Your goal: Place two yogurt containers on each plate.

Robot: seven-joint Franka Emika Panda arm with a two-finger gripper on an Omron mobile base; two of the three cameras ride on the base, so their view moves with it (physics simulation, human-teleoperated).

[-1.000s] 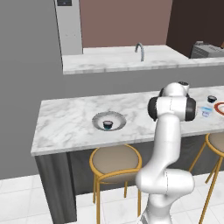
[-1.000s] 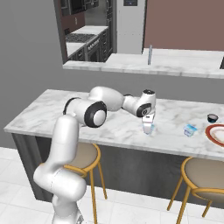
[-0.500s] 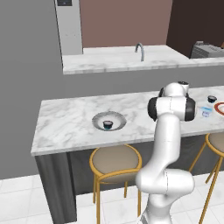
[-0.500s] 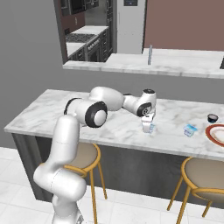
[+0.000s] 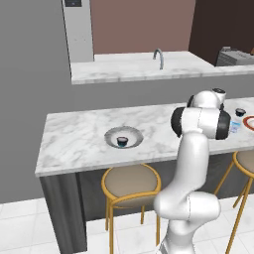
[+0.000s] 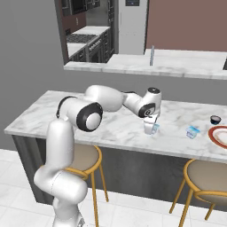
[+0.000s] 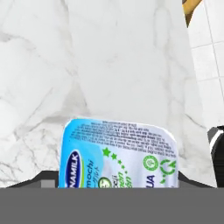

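My gripper (image 6: 151, 126) points down over the marble counter, shut on a pale blue-and-white yogurt container (image 6: 150, 129). Its printed lid (image 7: 120, 153) sits close up in the hand view, over bare marble. A second pale container (image 6: 192, 131) (image 5: 234, 126) stands to the right. Beyond it are a dark container (image 6: 215, 119) (image 5: 240, 112) and the red-rimmed plate (image 6: 219, 135) (image 5: 249, 122), which has nothing on it. The grey-white plate (image 5: 133, 134) lies at the counter's left part with another dark container (image 5: 122, 142) on it.
Round cushioned stools (image 5: 130, 181) (image 6: 207, 173) stand under the counter's front edge. A higher back counter with a faucet (image 5: 158, 58) runs behind. The arm's elbow (image 5: 201, 121) hangs over the counter's front edge.
The gripper has risen a little with the pale container in it. Nothing else has moved.
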